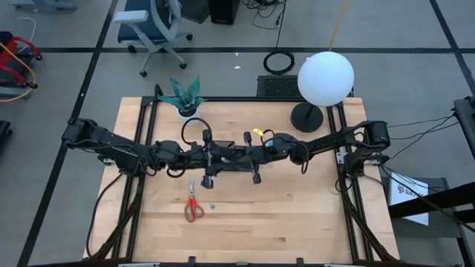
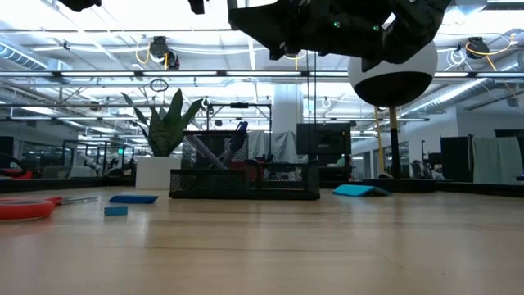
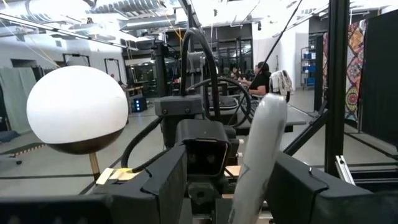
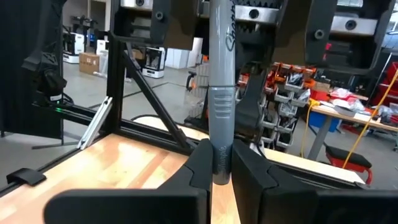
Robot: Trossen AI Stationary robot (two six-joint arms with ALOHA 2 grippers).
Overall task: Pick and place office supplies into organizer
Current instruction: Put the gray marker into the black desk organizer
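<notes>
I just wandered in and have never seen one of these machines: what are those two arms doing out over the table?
The two arms meet above the middle of the table, over a black mesh organizer. The right gripper is shut on a grey pen, held upright. The left gripper faces it, open, with the pen between its fingers but not gripped. It looks like a handover, though I can't be sure. Red-handled scissors, a small blue block and a blue pad lie on the table.
</notes>
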